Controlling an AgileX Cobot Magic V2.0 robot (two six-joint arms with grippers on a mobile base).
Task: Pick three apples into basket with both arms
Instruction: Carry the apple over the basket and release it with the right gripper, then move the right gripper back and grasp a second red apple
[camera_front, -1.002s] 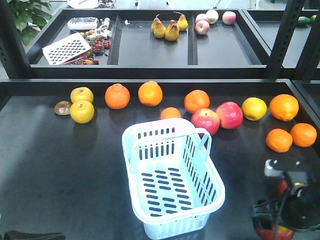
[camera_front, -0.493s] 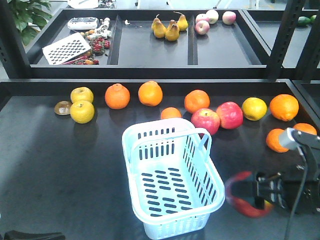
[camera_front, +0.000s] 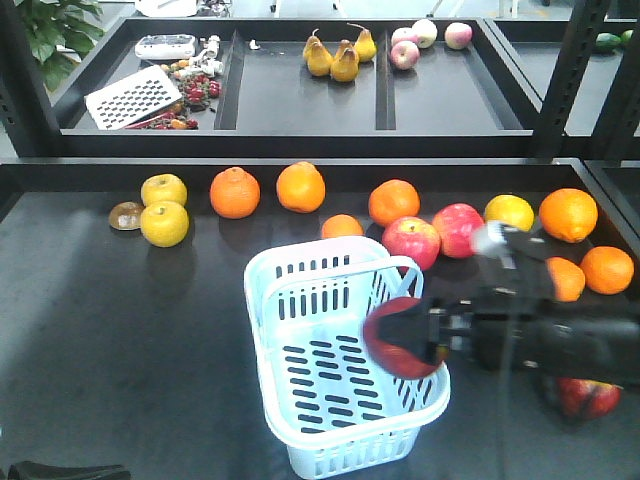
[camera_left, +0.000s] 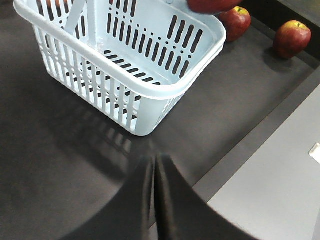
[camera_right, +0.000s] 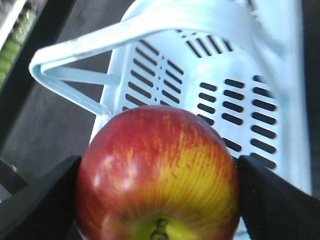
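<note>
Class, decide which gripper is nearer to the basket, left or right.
Right. The right gripper holds an apple over the right rim of the basket; the left gripper sits shut, short of its near corner.

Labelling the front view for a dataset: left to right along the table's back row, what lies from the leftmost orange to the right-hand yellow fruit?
first orange → second orange → small orange → fourth orange → pink-red apple → redder apple → yellow fruit
</note>
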